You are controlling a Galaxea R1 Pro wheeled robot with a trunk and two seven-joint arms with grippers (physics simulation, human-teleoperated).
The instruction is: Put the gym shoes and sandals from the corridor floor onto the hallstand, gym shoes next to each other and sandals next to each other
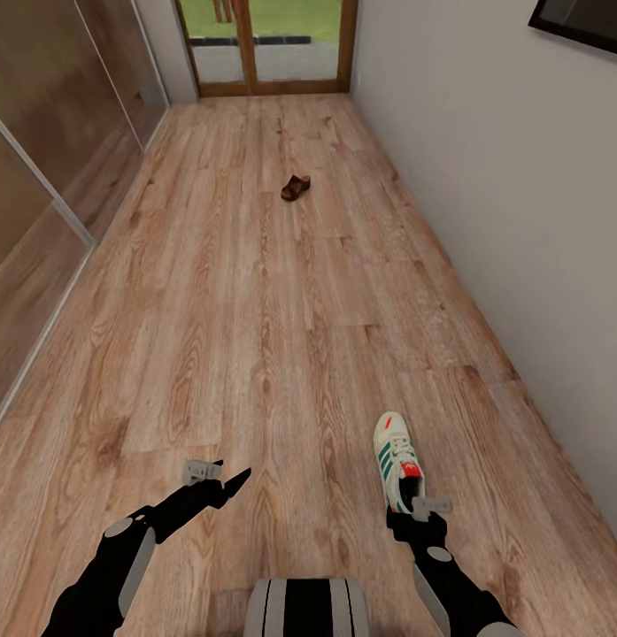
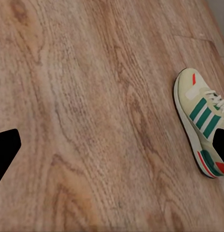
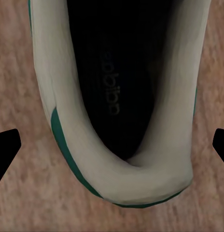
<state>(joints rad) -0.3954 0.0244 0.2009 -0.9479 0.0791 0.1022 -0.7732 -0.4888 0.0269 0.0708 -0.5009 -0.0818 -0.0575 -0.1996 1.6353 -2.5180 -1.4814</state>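
Observation:
One cream-white gym shoe [image 1: 397, 460] with green stripes lies on the corridor floor [image 1: 255, 354] just ahead of me, toe pointing away. My right gripper [image 1: 414, 511] hovers at its heel. In the right wrist view the heel opening of the gym shoe [image 3: 117, 96] lies between the spread fingertips [image 3: 7, 150], so the right gripper [image 3: 112, 150] is open. My left gripper [image 1: 227, 476] is open over bare planks, with the same gym shoe [image 2: 201, 125] off to its side. A dark brown sandal [image 1: 296, 188] lies far down the corridor. The hallstand is out of view.
A glass door [image 1: 264, 44] with a wooden frame closes the far end. Sliding reflective panels [image 1: 42, 177] line the left side and a white wall [image 1: 520, 221] runs along the right, close to the shoe. My trunk [image 1: 308, 606] shows at the bottom edge.

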